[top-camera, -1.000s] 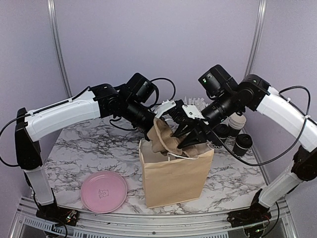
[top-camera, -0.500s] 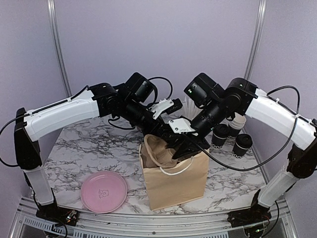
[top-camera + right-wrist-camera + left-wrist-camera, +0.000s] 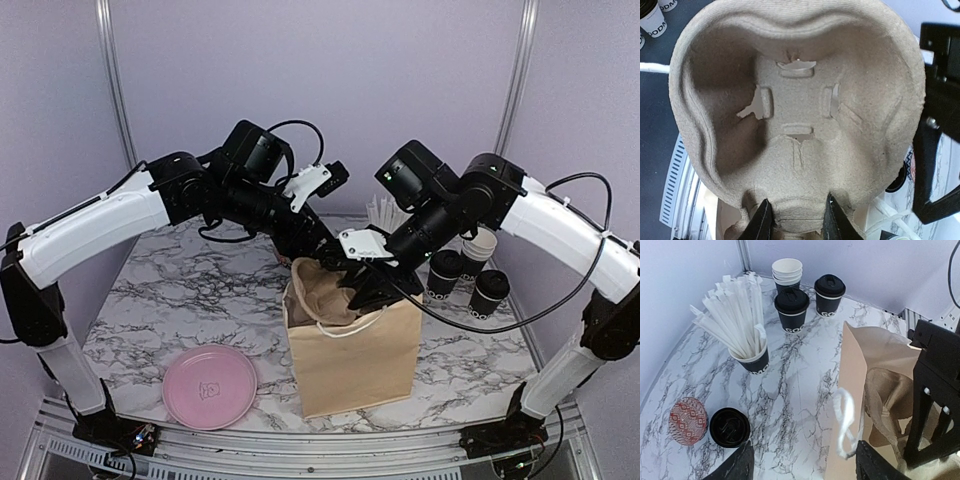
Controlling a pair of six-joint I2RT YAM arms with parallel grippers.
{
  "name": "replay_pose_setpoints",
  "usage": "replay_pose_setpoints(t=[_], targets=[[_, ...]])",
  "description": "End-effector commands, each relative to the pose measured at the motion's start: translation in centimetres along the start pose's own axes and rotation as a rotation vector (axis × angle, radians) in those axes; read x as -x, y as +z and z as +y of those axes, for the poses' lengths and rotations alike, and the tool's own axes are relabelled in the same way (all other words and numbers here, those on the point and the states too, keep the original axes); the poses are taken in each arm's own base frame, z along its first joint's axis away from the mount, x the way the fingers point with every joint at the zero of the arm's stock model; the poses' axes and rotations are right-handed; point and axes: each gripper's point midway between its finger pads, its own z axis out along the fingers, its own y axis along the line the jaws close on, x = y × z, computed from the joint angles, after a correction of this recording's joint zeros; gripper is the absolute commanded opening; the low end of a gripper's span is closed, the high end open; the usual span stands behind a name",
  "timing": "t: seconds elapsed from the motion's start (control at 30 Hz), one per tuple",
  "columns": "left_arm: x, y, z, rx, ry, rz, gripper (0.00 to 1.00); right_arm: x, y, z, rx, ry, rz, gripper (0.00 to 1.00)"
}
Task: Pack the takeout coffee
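Overhead view of two robot arms meeting above a brown paper bag [image 3: 350, 365], which stands open at the middle of a marble worktop [image 3: 200, 290]. The step in hand appears to be seating the carrier in the bag, ahead of any cup.

The right pincer [image 3: 796, 220] is pinching the rim tab of a brown pulp carrier [image 3: 795, 100], which sits tilted in the bag's mouth. The left pincer [image 3: 805, 467] is spread wide with nothing between its fingers. It hovers above the bag, towards 11 o'clock.

The takeout coffee cups [image 3: 443, 272] are not yet packed. Two stand upright and close together on the worktop at about 2 o'clock from the bag, apart from both pincers. They are small and black, each with a round black plastic lid and white lettering near the base. Just behind them is a stack of open cups [image 3: 787, 272], cream-white inside.

A pink plate [image 3: 210, 385] lies at 8 o'clock from the bag.

The next move probably calls for lowering the carrier level to the bag's floor and letting it go. The thin bag walls may fold inward, so the free pincer may need to steady the rim. A lidded cup would then be taken by its body and kept upright.
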Motion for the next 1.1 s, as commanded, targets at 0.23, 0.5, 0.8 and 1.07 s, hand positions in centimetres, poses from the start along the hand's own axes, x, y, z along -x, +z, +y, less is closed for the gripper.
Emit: replay_pose_setpoints(t=[0.23,0.5,0.8,1.07], targets=[[3.0,-7.0,2.6,0.188,-0.032,-0.175,0.74,0.4,-1.9,-1.9,-0.128,0.093,0.018,0.25],[1.7,-9.0,3.7,0.259,-0.057,-0.194,0.76,1.7,-3.5,-1.8,-0.161,0.09,-0.035,0.25],[0.9,-9.0,4.0,0.271,-0.071,-0.187,0.76,1.1,-3.8,-2.9,-0.229,0.123,-0.012,0.25],[0.2,-9.2,4.0,0.274,-0.082,-0.185,0.76,-1.7,-2.4,-4.8,-0.281,0.208,0.077,0.26]])
